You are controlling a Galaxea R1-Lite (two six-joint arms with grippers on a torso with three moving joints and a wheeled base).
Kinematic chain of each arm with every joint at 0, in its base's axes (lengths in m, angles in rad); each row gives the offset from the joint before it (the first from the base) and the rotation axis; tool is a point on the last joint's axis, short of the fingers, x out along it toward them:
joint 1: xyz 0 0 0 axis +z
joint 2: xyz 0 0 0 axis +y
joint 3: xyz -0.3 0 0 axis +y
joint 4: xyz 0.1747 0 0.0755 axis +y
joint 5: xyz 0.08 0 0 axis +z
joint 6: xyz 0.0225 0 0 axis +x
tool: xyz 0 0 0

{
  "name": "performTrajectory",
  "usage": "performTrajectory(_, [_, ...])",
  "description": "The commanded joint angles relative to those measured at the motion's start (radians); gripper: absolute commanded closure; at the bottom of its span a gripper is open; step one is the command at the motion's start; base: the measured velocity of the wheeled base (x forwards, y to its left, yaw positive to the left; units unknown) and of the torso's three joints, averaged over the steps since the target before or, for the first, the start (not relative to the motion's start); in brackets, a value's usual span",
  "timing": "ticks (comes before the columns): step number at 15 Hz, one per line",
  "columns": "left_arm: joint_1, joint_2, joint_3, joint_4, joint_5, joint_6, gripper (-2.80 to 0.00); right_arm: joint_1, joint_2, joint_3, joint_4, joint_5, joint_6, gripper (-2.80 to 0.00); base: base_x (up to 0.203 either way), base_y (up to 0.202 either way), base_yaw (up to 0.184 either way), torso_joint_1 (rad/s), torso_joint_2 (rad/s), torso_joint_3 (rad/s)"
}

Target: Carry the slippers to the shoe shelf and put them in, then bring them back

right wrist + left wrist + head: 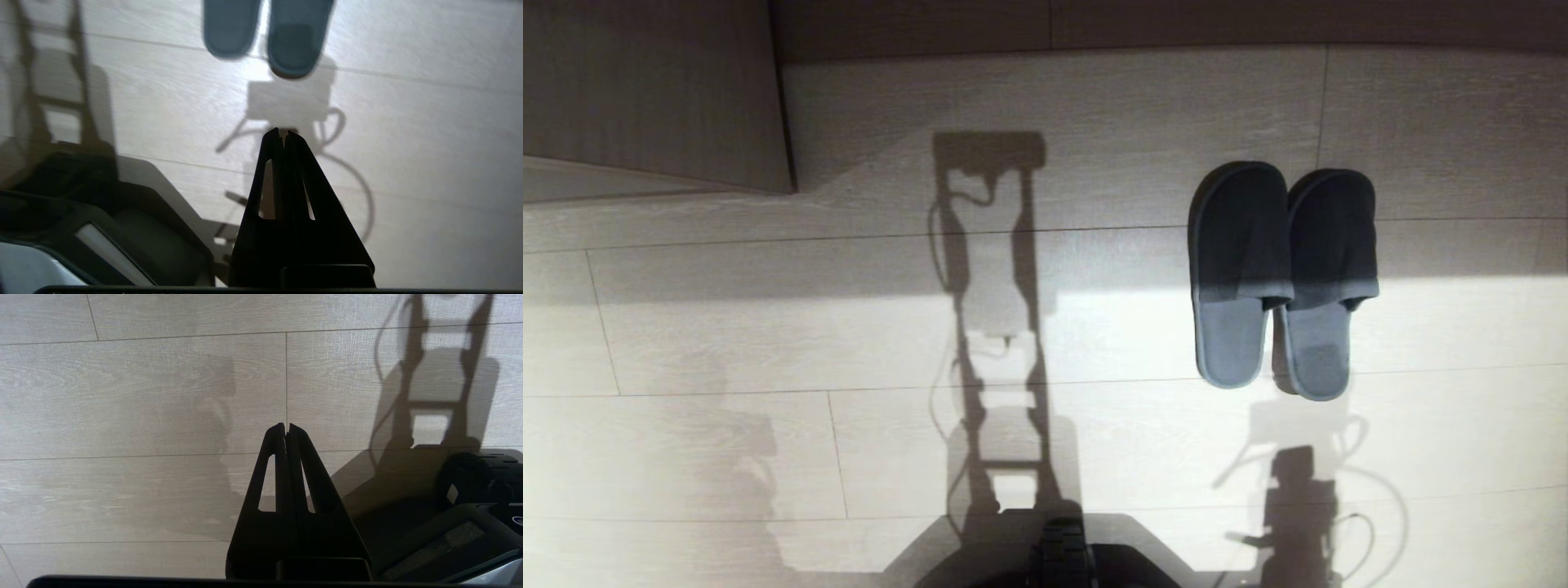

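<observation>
- Head view shows neither gripper itself; only the arms' shadows fall on the floor [1094, 98], and the robot's dark base [1062, 559] is cut off at the bottom edge.
- A wood-grain panel [654, 90] fills the upper left corner, cropped by the frame; what it belongs to cannot be told.
- The slippers [1282, 278], 2 of them, lie side by side on the floor to the right, soles down, toe halves in shadow, heels in light.
- In the right wrist view the slippers [267, 32] are cut off at the frame edge, only the heel ends showing, slightly blurred.
- The right gripper [282, 132] hangs above bare floor, its fingers [271, 141] pressed together and empty, well apart from the slippers ahead.
- The left gripper [286, 426] hangs over bare floor beside the base, fingers [274, 435] pressed together, holding nothing; no slipper shows there.
</observation>
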Motion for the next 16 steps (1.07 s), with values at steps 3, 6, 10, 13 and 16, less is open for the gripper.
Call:
performTrajectory(3, [0.001,0.0,0.0,0.0,0.001,-0.001,0.0,-0.001,-0.017,0.023,0.067,-0.058,-0.006,0.0,0.0,0.0,0.0,0.0,0.0,0.0])
performTrajectory(6, [0.0,0.0,0.0,0.0,0.001,-0.007,0.0,0.0,-0.017,0.023,0.067,-0.053,-0.019,0.0,0.0,0.0,0.0,0.0,0.0,0.0])
performTrajectory(10, [0.0,0.0,0.0,0.0,0.001,-0.008,0.0,0.001,-0.017,0.023,0.066,-0.053,-0.022,0.0,0.0,0.0,0.0,0.002,0.0,0.122])
performTrajectory(13, [0.001,0.0,0.0,0.0,0.001,-0.01,0.0,-0.001,-0.017,0.023,0.065,-0.053,-0.023,0.0,0.0,0.0,0.0,0.0,0.0,0.2])
performTrajectory(16, [0.0,0.0,0.0,0.0,0.001,-0.008,0.0,0.001,-0.017,0.023,0.065,-0.055,-0.023,0.0,0.0,0.0,0.0,0.003,0.0,0.205])
